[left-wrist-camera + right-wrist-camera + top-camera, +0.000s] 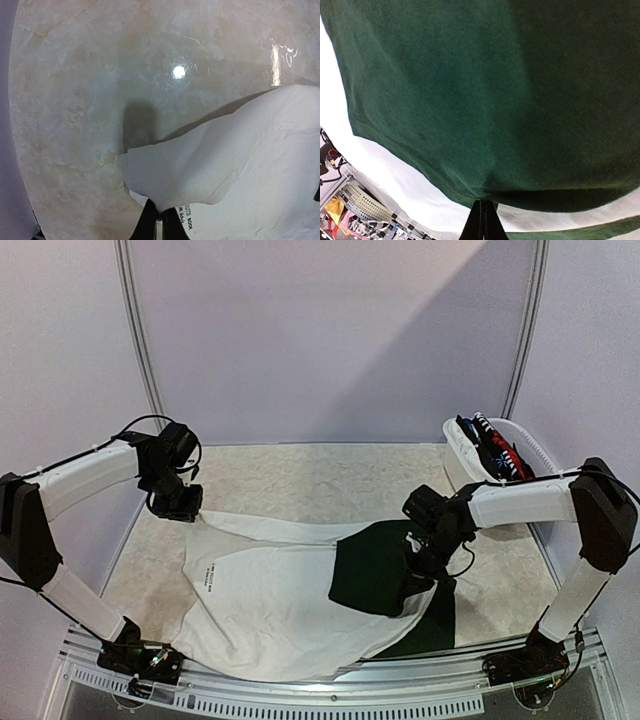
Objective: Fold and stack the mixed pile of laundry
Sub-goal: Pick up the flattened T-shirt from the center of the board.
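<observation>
Gripping only a hem of the dark green piece (470, 90), the right pincer (482, 216) may lose it mid-fold, while the left pincer (159, 220), clamped on the white T-shirt (240, 165), may drag it askew.

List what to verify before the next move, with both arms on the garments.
1. Left pincer shut on white T-shirt corner: ok.
2. Right pincer shut on dark green piece hem: ok.
3. Right pincer holds green fabric only, none of the white beneath: cannot tell.
4. White T-shirt clear for folding: not ok, dark green piece lies on its right side.
5. Other garments out of the way in white tub: ok.
</observation>
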You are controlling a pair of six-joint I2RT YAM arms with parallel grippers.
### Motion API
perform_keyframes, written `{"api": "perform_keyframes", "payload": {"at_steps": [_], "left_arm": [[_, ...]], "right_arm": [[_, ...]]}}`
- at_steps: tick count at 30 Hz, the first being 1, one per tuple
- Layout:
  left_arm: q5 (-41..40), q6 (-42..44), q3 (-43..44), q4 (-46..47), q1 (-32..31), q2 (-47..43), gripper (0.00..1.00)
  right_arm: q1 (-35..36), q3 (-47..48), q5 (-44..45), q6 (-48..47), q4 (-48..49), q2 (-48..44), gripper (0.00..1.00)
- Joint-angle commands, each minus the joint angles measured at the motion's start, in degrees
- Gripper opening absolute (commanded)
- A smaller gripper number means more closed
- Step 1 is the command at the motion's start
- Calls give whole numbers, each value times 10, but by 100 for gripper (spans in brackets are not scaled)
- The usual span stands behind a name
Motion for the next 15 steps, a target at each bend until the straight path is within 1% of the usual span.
{"api": "perform_keyframes", "payload": {"at_steps": [1, 8, 15], "left_arm": [[-3, 1, -10, 2, 6, -17, 0], [-1, -2, -2, -6, 6, -34, 0], [-1, -3, 34, -33, 6, -58, 0]], "right_arm": [[2, 18, 10, -9, -23, -1, 0], [2, 58, 30, -12, -67, -32, 0], [1, 154, 72, -17, -137, -65, 0]]}}
